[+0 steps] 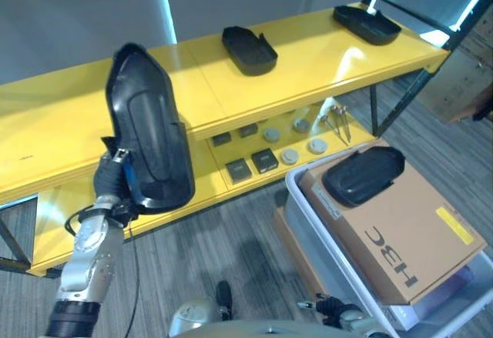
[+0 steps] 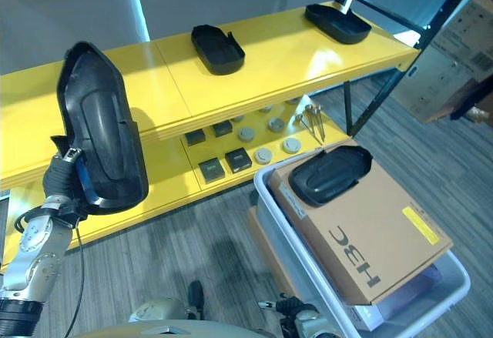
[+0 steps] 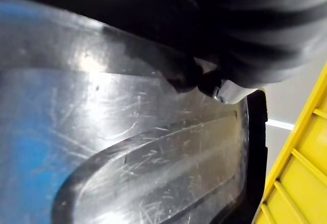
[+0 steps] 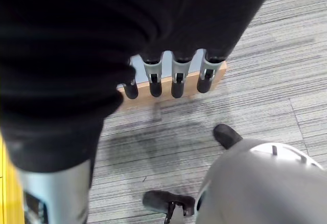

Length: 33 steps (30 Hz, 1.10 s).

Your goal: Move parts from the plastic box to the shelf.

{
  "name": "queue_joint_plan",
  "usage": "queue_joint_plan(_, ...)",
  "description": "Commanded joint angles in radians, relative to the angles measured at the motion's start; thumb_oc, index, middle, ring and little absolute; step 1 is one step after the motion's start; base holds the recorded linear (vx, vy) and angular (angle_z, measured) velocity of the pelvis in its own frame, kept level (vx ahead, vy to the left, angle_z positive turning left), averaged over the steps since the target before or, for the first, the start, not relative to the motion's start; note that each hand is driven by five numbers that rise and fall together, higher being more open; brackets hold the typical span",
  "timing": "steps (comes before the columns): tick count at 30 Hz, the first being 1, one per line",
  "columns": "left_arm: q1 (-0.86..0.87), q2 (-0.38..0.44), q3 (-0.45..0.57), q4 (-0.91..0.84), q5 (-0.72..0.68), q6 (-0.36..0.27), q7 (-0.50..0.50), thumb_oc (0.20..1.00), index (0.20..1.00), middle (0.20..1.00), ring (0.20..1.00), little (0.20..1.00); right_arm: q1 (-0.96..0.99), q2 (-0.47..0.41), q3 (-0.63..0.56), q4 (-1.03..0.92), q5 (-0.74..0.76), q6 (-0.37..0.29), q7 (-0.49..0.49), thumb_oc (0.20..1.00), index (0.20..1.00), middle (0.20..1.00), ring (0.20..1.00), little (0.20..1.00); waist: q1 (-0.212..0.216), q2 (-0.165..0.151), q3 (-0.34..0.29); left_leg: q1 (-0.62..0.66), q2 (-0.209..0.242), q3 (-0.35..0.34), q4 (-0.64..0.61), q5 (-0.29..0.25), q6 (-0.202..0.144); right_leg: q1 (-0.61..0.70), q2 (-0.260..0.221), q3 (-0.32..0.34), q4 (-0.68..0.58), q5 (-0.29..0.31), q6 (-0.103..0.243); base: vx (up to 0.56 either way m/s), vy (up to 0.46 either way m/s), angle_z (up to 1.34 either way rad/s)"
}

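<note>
Left hand [image 1: 115, 180] clenches a black part [image 1: 148, 130] before the yellow shelf [image 1: 46, 122]; grey carpet [image 1: 231, 245] below.

silver-grey left arm [image 1: 88, 253], dark ribbed wrist cover, silver dark-tipped fingers [image 4: 177, 78]

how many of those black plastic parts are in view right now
4. One is held upright in the left hand as the held part, two lie on the top shelf, the middle part and the far part, and one rests on the cardboard box, the box part.
</note>
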Motion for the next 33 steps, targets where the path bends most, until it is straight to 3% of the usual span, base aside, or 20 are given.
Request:
queue_joint_plan(1, -0.077, -0.001, -0.011, -0.020, 0.033, -0.047, -0.009, 0.200, 0.200, 0.200, 0.200, 0.200, 0.043, -0.017, -0.013, 0.042, 0.067, -0.022, -0.032, 1.000, 1.000, 1.000, 1.000, 1.000, -0.026, 0.038, -0.030, -0.043, 0.022, -0.107, 0.012, 0.005, -0.032, -0.112, -0.033, 0.057, 0.203, 0.131, 0.018, 0.22, 0.353, 0.09)
queue_joint_plan(3, -0.100, -0.002, -0.030, -0.009, 0.051, -0.047, 0.006, 0.200, 0.200, 0.200, 0.200, 0.200, 0.046, -0.015, -0.025, 0.047, 0.084, -0.029, -0.036, 1.000, 1.000, 1.000, 1.000, 1.000, -0.041, 0.044, -0.020, -0.037, 0.008, -0.123, 0.019, -0.006, -0.014, -0.157, -0.054, 0.096, 0.290, 0.160, 0.021, 0.15, 0.300, 0.91)
queue_joint_plan(4, -0.144, -0.003, -0.065, 0.005, 0.079, -0.044, 0.041, 0.200, 0.200, 0.200, 0.200, 0.200, 0.050, -0.023, -0.055, 0.060, 0.094, -0.046, -0.025, 1.000, 1.000, 1.000, 1.000, 1.000, -0.095, 0.082, 0.009, -0.012, 0.005, -0.175, 0.022, -0.009, 0.017, -0.294, -0.002, 0.212, 0.482, 0.223, -0.013, 0.10, 0.221, 0.89)
queue_joint_plan(5, -0.162, -0.001, -0.078, 0.008, 0.087, -0.041, 0.057, 0.200, 0.200, 0.200, 0.200, 0.200, 0.051, -0.031, -0.061, 0.070, 0.093, -0.056, -0.014, 1.000, 1.000, 1.000, 1.000, 1.000, -0.122, 0.088, 0.021, 0.005, 0.001, -0.202, 0.013, -0.012, 0.017, -0.338, 0.045, 0.248, 0.497, 0.220, -0.022, 0.13, 0.135, 0.32)
queue_joint_plan(7, -0.191, 0.002, -0.098, 0.011, 0.091, -0.034, 0.086, 0.200, 0.200, 0.200, 0.200, 0.200, 0.052, -0.041, -0.062, 0.085, 0.083, -0.073, 0.005, 1.000, 1.000, 1.000, 1.000, 1.000, -0.160, 0.082, 0.037, 0.028, -0.004, -0.229, 0.001, -0.017, 0.011, -0.373, 0.108, 0.277, 0.422, 0.214, -0.031, 0.24, -0.162, 0.99)
queue_joint_plan(8, -0.213, 0.004, -0.107, 0.000, 0.090, -0.015, 0.102, 0.200, 0.200, 0.200, 0.200, 0.200, 0.045, -0.044, -0.062, 0.113, 0.080, -0.092, 0.015, 1.000, 1.000, 1.000, 1.000, 1.000, -0.191, 0.048, 0.045, 0.050, -0.020, -0.263, -0.001, -0.038, 0.001, -0.391, 0.153, 0.310, 0.183, 0.258, -0.013, 0.33, -0.288, 1.31)
queue_joint_plan(10, -0.214, 0.004, -0.107, -0.014, 0.092, -0.007, 0.093, 0.200, 0.200, 0.200, 0.200, 0.200, 0.042, -0.043, -0.067, 0.107, 0.094, -0.080, 0.012, 1.000, 1.000, 1.000, 1.000, 1.000, -0.214, 0.019, 0.048, 0.072, -0.035, -0.304, 0.004, -0.067, -0.002, -0.408, 0.180, 0.362, 0.019, 0.293, 0.008, 0.30, -0.285, 0.79)
queue_joint_plan(12, -0.204, -0.002, -0.111, -0.022, 0.100, -0.013, 0.070, 0.200, 0.200, 0.200, 0.200, 0.200, 0.051, -0.035, -0.067, 0.090, 0.094, -0.069, -0.002, 1.000, 1.000, 1.000, 1.000, 1.000, -0.234, 0.009, 0.049, 0.083, -0.027, -0.337, 0.032, -0.097, 0.003, -0.420, 0.208, 0.418, 0.011, 0.303, 0.008, 0.21, -0.201, 0.94)
queue_joint_plan(19, -0.212, -0.031, -0.126, -0.031, 0.094, 0.024, 0.108, 0.200, 0.200, 0.200, 0.200, 0.200, 0.042, -0.057, -0.051, 0.089, 0.103, -0.065, -0.007, 1.000, 1.000, 1.000, 1.000, 1.000, -0.226, -0.021, -0.007, 0.067, 0.033, -0.270, 0.043, -0.076, -0.042, -0.260, 0.223, 0.394, -0.106, 0.226, -0.035, 0.18, -0.216, 0.41)
queue_joint_plan(25, -0.238, -0.043, -0.129, -0.009, 0.105, 0.055, 0.147, 0.200, 0.200, 0.200, 0.200, 0.200, 0.037, -0.073, -0.048, 0.082, 0.097, -0.058, -0.006, 1.000, 1.000, 1.000, 1.000, 1.000, -0.233, -0.038, -0.015, 0.021, 0.071, -0.210, 0.128, -0.093, -0.061, -0.221, 0.234, 0.389, -0.126, 0.197, -0.058, 0.10, -0.169, 0.03)
queue_joint_plan(28, -0.248, -0.041, -0.119, 0.038, 0.161, 0.082, 0.188, 0.200, 0.200, 0.200, 0.200, 0.200, 0.047, -0.083, -0.045, 0.086, 0.080, -0.067, 0.003, 1.000, 1.000, 1.000, 1.000, 1.000, -0.236, -0.042, -0.004, -0.054, 0.096, -0.192, 0.282, -0.046, -0.082, -0.205, 0.242, 0.387, -0.128, 0.184, -0.082, 0.07, -0.138, 0.06)
queue_joint_plan(31, -0.265, -0.033, -0.112, 0.067, 0.186, 0.091, 0.206, 0.200, 0.200, 0.200, 0.200, 0.200, 0.048, -0.084, -0.042, 0.092, 0.087, -0.072, 0.005, 1.000, 1.000, 1.000, 1.000, 1.000, -0.242, -0.037, -0.001, -0.070, 0.123, -0.183, 0.275, -0.018, -0.094, -0.207, 0.246, 0.384, -0.122, 0.177, -0.084, 0.02, 0.023, 0.01)
queue_joint_plan(32, -0.299, -0.010, -0.102, 0.124, 0.199, 0.118, 0.240, 0.200, 0.200, 0.200, 0.200, 0.200, 0.050, -0.095, -0.045, 0.090, 0.090, -0.068, 0.012, 1.000, 1.000, 1.000, 1.000, 1.000, -0.261, -0.020, -0.003, -0.068, 0.186, -0.142, 0.177, 0.034, -0.122, -0.207, 0.245, 0.374, -0.121, 0.163, -0.078, 0.10, 0.302, 0.18)
queue_joint_plan(33, -0.398, 0.073, -0.092, 0.287, 0.243, 0.163, 0.278, 0.200, 0.200, 0.200, 0.200, 0.200, 0.055, -0.120, -0.049, 0.070, 0.087, -0.037, 0.022, 1.000, 1.000, 1.000, 1.000, 1.000, -0.295, 0.001, 0.001, -0.069, 0.239, -0.093, 0.104, 0.084, -0.140, -0.182, 0.222, 0.371, -0.131, 0.143, -0.072, 0.11, 0.319, 0.49)
